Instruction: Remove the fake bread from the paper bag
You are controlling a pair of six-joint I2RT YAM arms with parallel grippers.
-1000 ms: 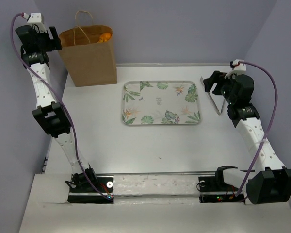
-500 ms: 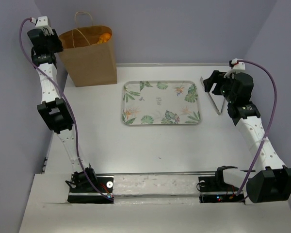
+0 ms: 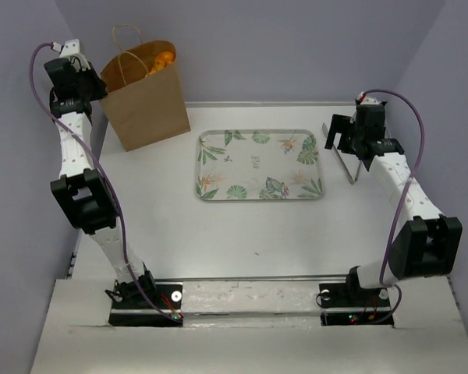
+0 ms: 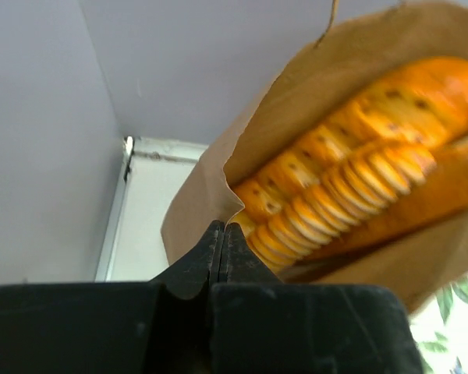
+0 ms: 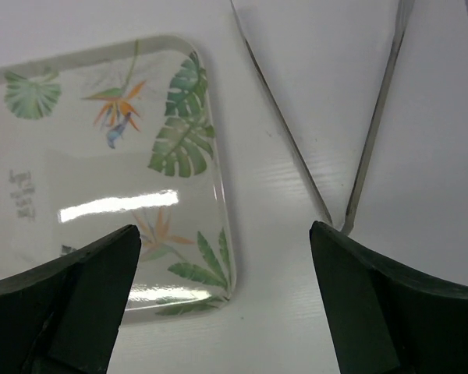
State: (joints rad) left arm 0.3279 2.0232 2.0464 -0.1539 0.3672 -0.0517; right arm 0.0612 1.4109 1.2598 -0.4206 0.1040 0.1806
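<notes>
Fingers of left arm (image 4: 191, 273) are fully closed, tips pinching the paper bag (image 4: 189, 218) at its rim; the bag stands tilted. Just past the tips, inside the mouth: fake bread (image 4: 351, 148), untouched. The right fingers (image 5: 78, 288) gape wide, empty, above the tray (image 5: 101, 156) corner. Step looks like steadying the bag; next, left hand opens.

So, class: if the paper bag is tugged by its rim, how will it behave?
Probably floppy: the paper bag is creased, and its rim crumples at the left hand. Likely to tip: it stands tall and leans, with fake bread near its mouth.
</notes>
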